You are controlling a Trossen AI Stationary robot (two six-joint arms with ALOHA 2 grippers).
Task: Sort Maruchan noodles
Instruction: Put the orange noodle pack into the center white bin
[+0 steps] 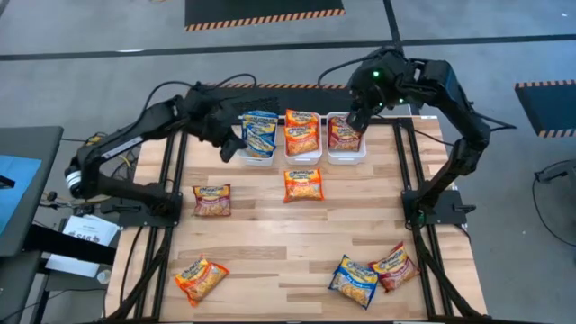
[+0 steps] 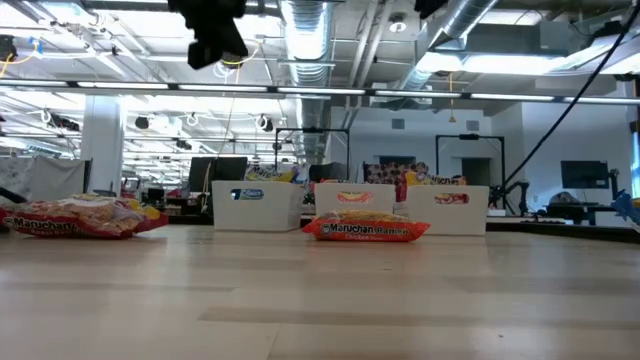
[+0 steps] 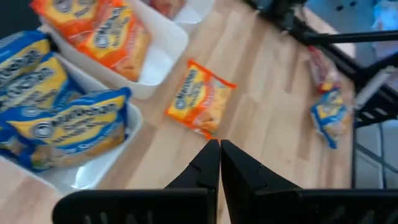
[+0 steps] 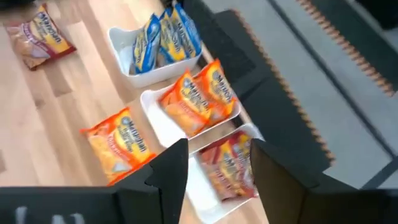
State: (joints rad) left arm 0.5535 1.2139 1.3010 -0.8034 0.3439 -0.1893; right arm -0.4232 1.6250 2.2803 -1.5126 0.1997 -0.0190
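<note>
"Maruchan" on orange packet (image 2: 365,228)

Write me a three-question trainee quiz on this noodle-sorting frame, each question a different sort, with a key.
1. True or false: the left end effector is shut and holds nothing.
2. How many noodle packets lie loose on the table, outside the trays? A) three B) five C) seven
3. Fill in: the right end effector is open above the tray holding ____ packets.

Key
1. True; its fingers meet with nothing between them.
2. B: the orange packet, the dark red packet, the front orange packet, the blue packet and the front red packet.
3. Dark red; the dark red tray.
</note>
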